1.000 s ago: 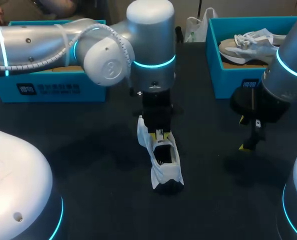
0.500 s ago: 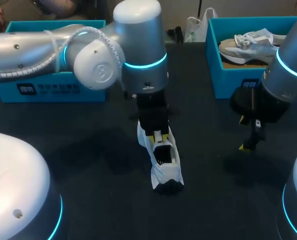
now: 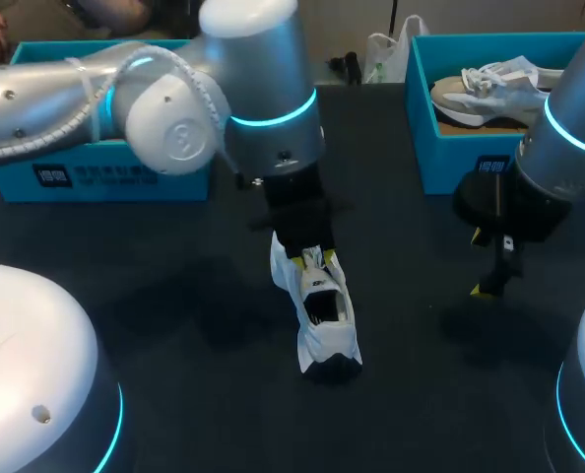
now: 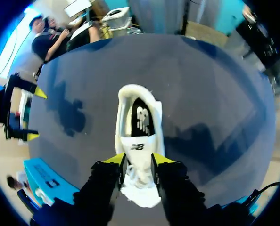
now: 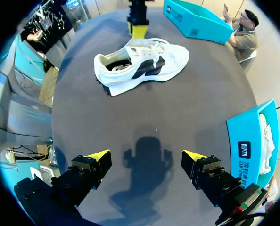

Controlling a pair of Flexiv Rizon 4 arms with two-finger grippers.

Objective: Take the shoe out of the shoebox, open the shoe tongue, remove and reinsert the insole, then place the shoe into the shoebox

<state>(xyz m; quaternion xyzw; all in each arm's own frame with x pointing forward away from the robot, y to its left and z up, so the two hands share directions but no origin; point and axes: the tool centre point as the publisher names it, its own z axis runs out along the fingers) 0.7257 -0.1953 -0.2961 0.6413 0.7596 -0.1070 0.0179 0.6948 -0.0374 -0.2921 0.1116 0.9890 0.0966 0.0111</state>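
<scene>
A white shoe (image 3: pixel 322 315) with a black heel lies on the dark table's middle, toe toward the far side. Its opening shows a dark insole (image 4: pixel 140 115). My left gripper (image 3: pixel 312 258) rises from the shoe's top. In the left wrist view the left gripper (image 4: pixel 138 159) has its yellow-tipped fingers (image 4: pixel 115 159) on both sides of the white tongue (image 4: pixel 136 147). My right gripper (image 3: pixel 489 286) hangs open over bare table to the right. In the right wrist view the right gripper (image 5: pixel 147 157) holds nothing, and the shoe (image 5: pixel 144 66) lies well ahead of it.
A blue shoebox (image 3: pixel 96 177) stands at the far left, behind my left arm. Another blue shoebox (image 3: pixel 470 148) at the far right holds a second shoe (image 3: pixel 489 89). White robot bases (image 3: pixel 27 374) fill the near corners.
My left arm has swung to the left and tilted, while its fingers open and lift off the tongue. The shoe and my right arm have not moved.
</scene>
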